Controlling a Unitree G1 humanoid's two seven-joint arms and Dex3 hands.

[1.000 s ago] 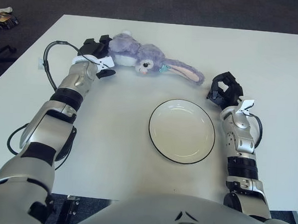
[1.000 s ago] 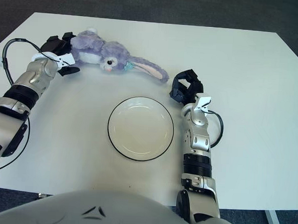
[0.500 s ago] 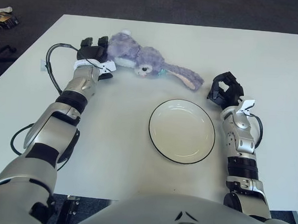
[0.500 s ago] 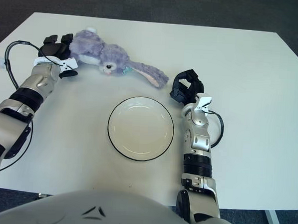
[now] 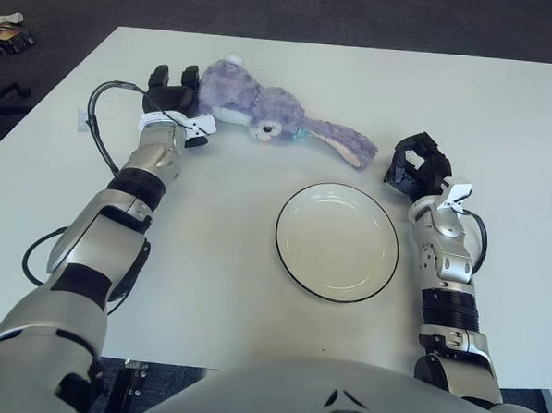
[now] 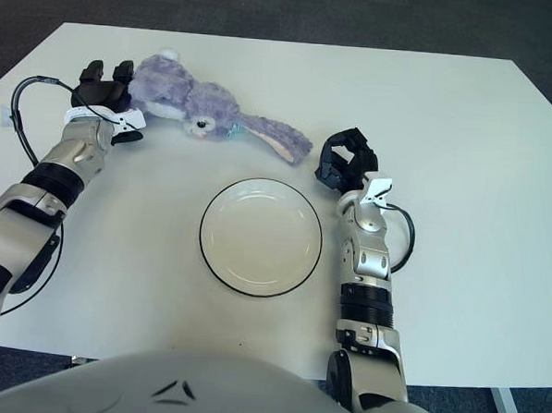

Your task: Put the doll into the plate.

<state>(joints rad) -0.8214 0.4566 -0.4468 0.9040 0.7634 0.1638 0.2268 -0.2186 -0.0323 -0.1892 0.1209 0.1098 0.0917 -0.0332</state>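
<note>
A fluffy lavender plush rabbit doll [image 5: 262, 110] with long pink-lined ears is seen lying on the white table [image 5: 502, 126], touching the left hand [image 5: 171, 97], which is spread open, beyond a round glossy black-rimmed plate [image 5: 337, 241], beside which the right hand [image 5: 415, 165] is held curled, empty.

Soft lavender plush rabbit doll [image 5: 254, 104]: pink inner ear, white tail. Round cream plate [image 5: 337, 241] w/ thin black rim. White matte table [image 5: 502, 135].

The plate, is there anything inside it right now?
Nothing lies in the plate; its whole white inside shows. The doll lies on the table beyond it, with the left hand at its rear end. The right hand shows beside the plate's right.
</note>
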